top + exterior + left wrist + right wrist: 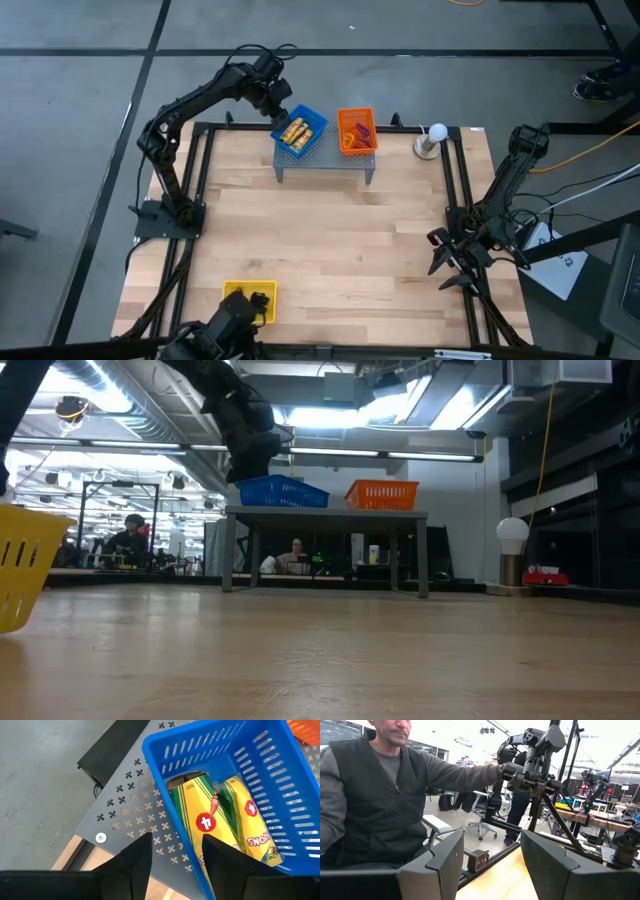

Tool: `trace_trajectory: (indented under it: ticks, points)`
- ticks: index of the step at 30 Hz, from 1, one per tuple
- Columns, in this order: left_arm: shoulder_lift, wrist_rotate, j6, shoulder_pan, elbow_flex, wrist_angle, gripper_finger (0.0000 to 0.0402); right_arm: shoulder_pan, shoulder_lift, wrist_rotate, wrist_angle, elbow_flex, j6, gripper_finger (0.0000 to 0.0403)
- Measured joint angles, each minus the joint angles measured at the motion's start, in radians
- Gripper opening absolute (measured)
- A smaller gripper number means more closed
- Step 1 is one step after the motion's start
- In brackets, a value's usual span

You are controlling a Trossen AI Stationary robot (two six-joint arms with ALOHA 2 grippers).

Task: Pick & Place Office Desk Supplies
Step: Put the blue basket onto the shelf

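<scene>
Hovering over the blue basket (280,795) on the grey shelf (135,805) — left pincer (172,855), fingers spread, holding nothing. Yellow packets (235,825) lie inside. Right pincer (490,865) spread too — parked at the desk (330,250) edge.

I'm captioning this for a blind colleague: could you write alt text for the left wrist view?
The left gripper, fingers open and empty, hovers over the corner of a blue basket holding two yellow packets. The basket sits on a grey perforated shelf.

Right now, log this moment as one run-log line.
left tool: open, above blue basket | yellow packets: in basket | right tool: open, parked at table edge
</scene>
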Motion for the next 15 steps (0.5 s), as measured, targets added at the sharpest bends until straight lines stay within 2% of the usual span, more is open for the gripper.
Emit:
trace_trajectory:
  ticks: [6, 12, 15]
  points:
    - [0.0, -0.003, -0.01, -0.002, 0.0, -0.008, 0.015, 0.0, 0.0, 0.0, 0.0, 0.0, 0.0, 0.0197]
    - [0.0, -0.019, -0.018, -0.002, 0.0, -0.009, 0.0094, 0.0, 0.0, -0.002, 0.0, 0.0, 0.0, 0.0197]
    - [0.0, -0.059, -0.021, -0.003, 0.0, -0.009, 0.0068, 0.0, 0.0, -0.003, 0.0, 0.0, 0.0, 0.0197]
